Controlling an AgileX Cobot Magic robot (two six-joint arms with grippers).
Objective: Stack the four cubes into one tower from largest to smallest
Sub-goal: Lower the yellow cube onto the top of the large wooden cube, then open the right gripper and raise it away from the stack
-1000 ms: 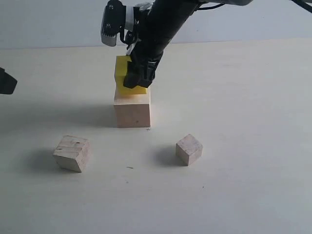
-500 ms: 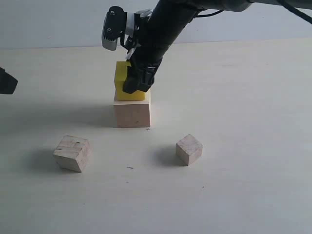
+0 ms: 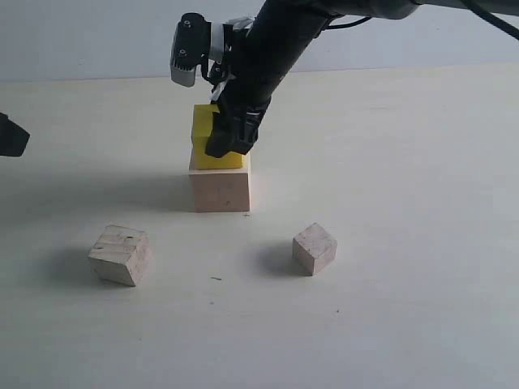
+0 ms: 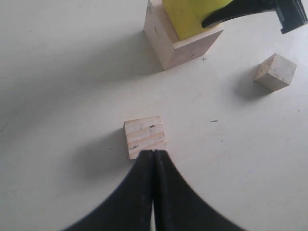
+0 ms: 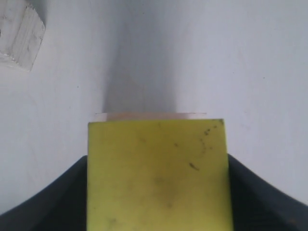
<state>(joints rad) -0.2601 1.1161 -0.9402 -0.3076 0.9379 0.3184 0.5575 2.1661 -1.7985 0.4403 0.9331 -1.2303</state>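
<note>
The large pale wood cube (image 3: 220, 190) stands at mid-table, with the yellow cube (image 3: 203, 138) flat on top of it. My right gripper (image 3: 222, 139) comes down from above and is shut on the yellow cube (image 5: 156, 173), a dark finger (image 5: 57, 202) against each side. A medium pale cube (image 3: 120, 254) lies at front left and a small one (image 3: 314, 248) at front right. My left gripper (image 4: 154, 153) is shut and empty, hovering above the near edge of the medium cube (image 4: 144, 136). It shows only as a dark tip (image 3: 12, 135) at the exterior view's left edge.
The pale tabletop (image 3: 405, 162) runs back to a white wall. The right arm (image 3: 276, 40) slants down from the upper right over the stack. A pale cube (image 5: 19, 36) shows at one corner of the right wrist view; I cannot tell which one.
The yellow cube, tilted a second ago, has been lowered with the right gripper and now rests level on the large cube. The left gripper and the loose cubes have not moved.
</note>
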